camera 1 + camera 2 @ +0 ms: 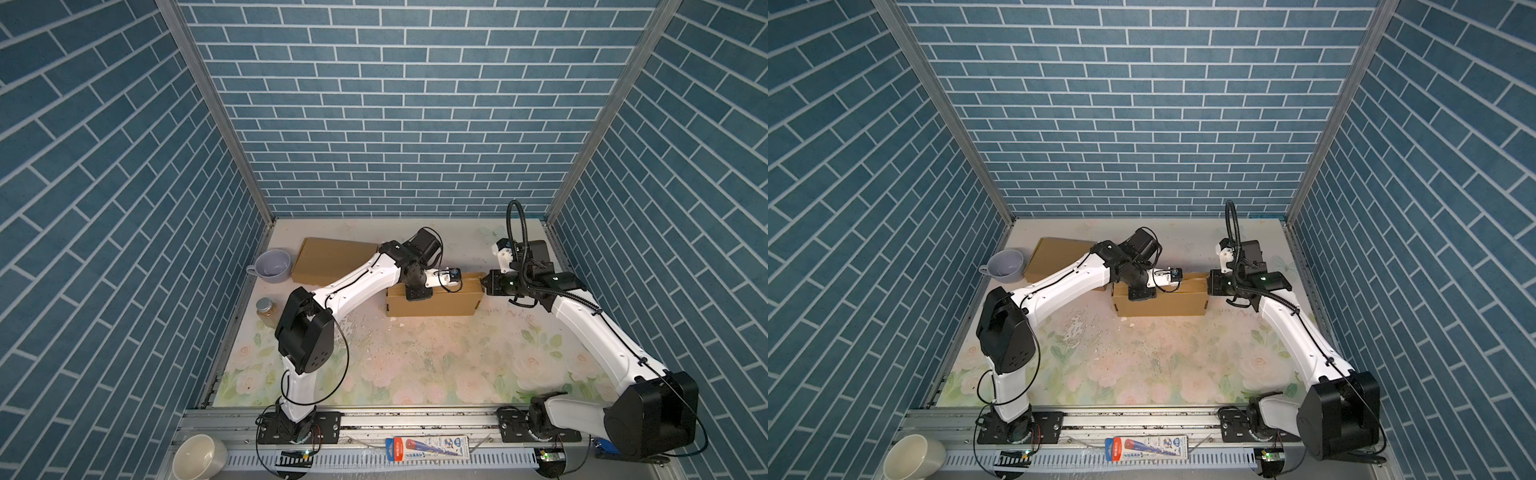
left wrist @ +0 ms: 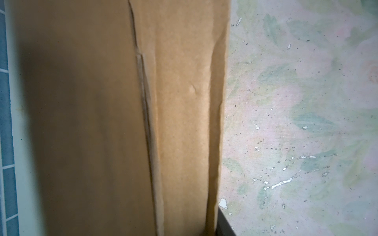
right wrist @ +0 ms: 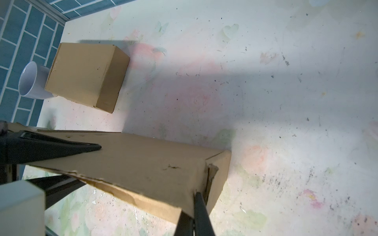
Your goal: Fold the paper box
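- Brown cardboard box (image 1: 446, 306) stands on the table (image 1: 415, 365), toward the back and near the middle. Its walls are up and a top panel lies over it, so most of the folding looks done.
- Your left gripper (image 1: 419, 294) presses at the box's front top edge; its jaws hold the cardboard.
- Your right gripper (image 3: 93, 163) is at the right end, one finger above the top panel and one below, pinching it.
- What's probably left is tucking that right end shut.
- A second box (image 1: 332, 259), fully closed, sits back left beside a mug (image 1: 272, 264).
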Controlling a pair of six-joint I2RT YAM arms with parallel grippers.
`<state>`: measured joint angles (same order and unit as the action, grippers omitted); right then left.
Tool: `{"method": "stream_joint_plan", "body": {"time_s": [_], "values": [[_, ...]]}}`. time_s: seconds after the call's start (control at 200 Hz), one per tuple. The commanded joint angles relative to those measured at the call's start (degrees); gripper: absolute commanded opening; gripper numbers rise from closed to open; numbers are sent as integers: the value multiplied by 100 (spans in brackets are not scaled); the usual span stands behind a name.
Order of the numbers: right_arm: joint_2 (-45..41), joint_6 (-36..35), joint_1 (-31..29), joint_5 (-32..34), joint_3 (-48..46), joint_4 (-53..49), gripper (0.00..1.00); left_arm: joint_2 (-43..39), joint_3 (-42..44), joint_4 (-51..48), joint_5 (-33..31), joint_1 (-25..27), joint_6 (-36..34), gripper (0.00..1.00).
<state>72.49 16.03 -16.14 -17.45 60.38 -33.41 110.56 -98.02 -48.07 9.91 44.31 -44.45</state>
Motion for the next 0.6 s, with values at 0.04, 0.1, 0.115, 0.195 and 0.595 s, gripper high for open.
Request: {"method": "stream_joint_plan", "body": {"time_s": [0.04,0.1,0.115,0.195,0.595], "values": [[251,-189,84,-487,407,-831,21,721,474,313,-486,77,-300,22],[275,-304,123,-627,593,-1004,30,722,469,324,-481,77,-301,21],[267,-343,135,-654,636,-1043,32,721,468,325,-488,77,-301,21],[231,-634,190,-748,878,-1287,43,734,468,325,-491,86,-335,21],[221,-2170,225,526,1770,-2064,58,799,349,225,-474,86,-372,21]]}}
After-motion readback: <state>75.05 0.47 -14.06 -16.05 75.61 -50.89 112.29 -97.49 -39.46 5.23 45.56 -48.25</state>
